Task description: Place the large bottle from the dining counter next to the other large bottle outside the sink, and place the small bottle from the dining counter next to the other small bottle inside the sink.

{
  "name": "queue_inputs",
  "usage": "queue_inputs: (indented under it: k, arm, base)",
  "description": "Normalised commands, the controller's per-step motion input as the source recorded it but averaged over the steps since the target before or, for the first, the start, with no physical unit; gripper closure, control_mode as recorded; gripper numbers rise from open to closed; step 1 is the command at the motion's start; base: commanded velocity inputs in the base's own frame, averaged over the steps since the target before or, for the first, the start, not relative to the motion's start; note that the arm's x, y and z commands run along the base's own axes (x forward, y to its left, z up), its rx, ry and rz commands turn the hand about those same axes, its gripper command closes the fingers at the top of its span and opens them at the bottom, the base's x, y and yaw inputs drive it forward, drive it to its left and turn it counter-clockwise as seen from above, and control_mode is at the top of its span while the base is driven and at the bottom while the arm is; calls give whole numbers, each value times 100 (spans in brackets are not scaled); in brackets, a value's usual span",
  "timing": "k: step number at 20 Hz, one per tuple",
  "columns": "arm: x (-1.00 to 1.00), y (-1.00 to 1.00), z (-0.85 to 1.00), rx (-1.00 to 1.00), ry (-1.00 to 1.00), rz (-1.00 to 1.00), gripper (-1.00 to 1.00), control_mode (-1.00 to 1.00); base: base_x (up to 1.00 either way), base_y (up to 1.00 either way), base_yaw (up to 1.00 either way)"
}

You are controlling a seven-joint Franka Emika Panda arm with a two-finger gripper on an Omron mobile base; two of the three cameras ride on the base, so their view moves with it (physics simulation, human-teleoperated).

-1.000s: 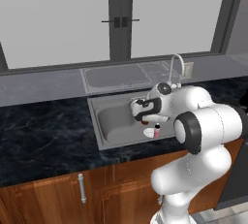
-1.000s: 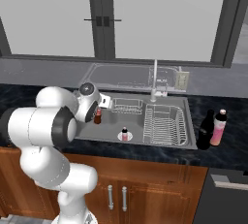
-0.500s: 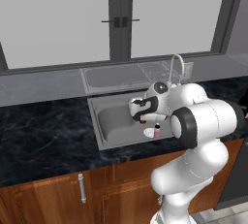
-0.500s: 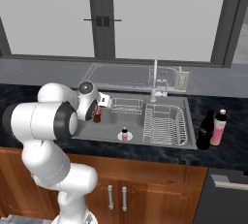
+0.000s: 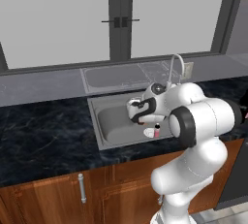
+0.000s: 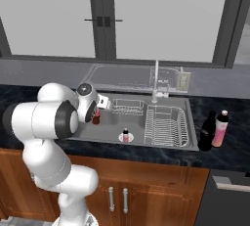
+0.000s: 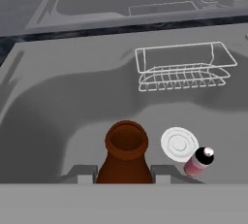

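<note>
My gripper (image 7: 125, 175) is shut on the small bottle (image 7: 126, 154), a dark brown one seen from above with its open neck between the two fingertips. From the right base view the small bottle (image 6: 96, 118) hangs low in the left part of the sink (image 6: 108, 130), under the gripper (image 6: 96, 114). The other small bottle (image 7: 198, 162), pinkish with a black cap, stands on the sink floor just right of it, beside the white drain (image 7: 178, 143). Two large bottles (image 6: 206, 131) (image 6: 220, 128) stand together on the counter right of the sink. I cannot tell whether the held bottle touches the sink floor.
A wire basket (image 7: 184, 68) hangs on the sink's far wall. A wire dish rack (image 6: 166, 122) fills the right half of the basin. The chrome faucet (image 6: 156, 78) rises behind the sink. Dark stone counter (image 5: 43, 136) runs to the left.
The arm's elbow has shifted slightly. The gripper stays shut on the brown bottle at about the same spot in the sink.
</note>
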Motion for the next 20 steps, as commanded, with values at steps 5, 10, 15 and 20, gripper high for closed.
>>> queue_inputs:
  k: [5,10,15,20]
  arm:
    - [0,0,-14,0,0,0,100,-100]
    - [0,0,-22,0,0,0,100,-100]
    - [0,0,-23,0,0,0,100,-100]
    - [0,0,-17,0,0,0,100,-100]
  base:
    - [0,0,0]
    - [0,0,0]
    - [0,0,0]
    - [0,0,0]
